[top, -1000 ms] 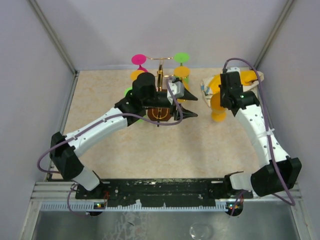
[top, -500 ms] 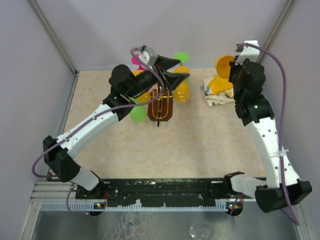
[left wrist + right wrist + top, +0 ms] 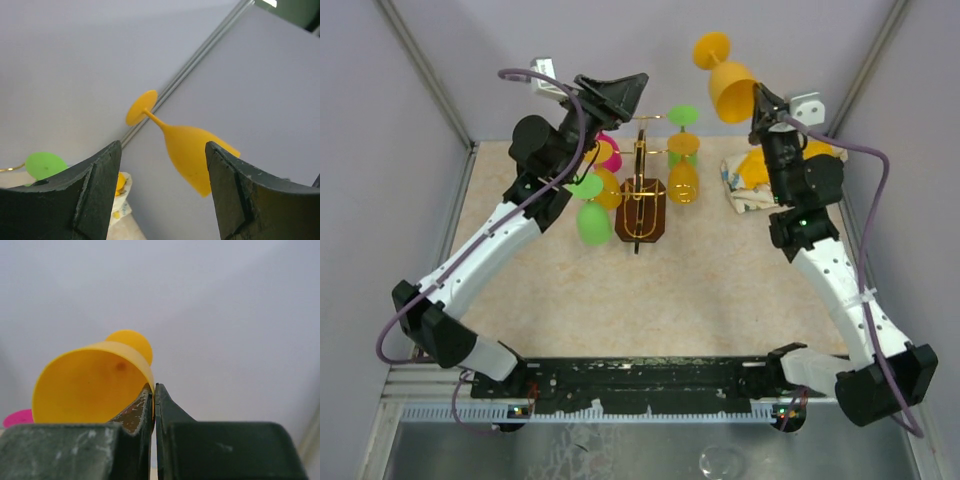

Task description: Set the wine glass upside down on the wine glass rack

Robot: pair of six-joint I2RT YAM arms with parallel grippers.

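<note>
Top view: my right fingers [image 3: 761, 105] pinch the orange wine glass [image 3: 728, 88] by its rim, foot uppermost, high above the table [image 3: 720, 290] — set to hang on the wine glass rack [image 3: 640, 210]. Left wrist: my left fingers [image 3: 95, 190] wide, empty, out of its way. Right wrist: rim wall clamped between them.

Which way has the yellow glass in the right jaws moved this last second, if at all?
Yes. The yellow glass rose from beside the cloth to well above it, now in front of the back wall.
</note>
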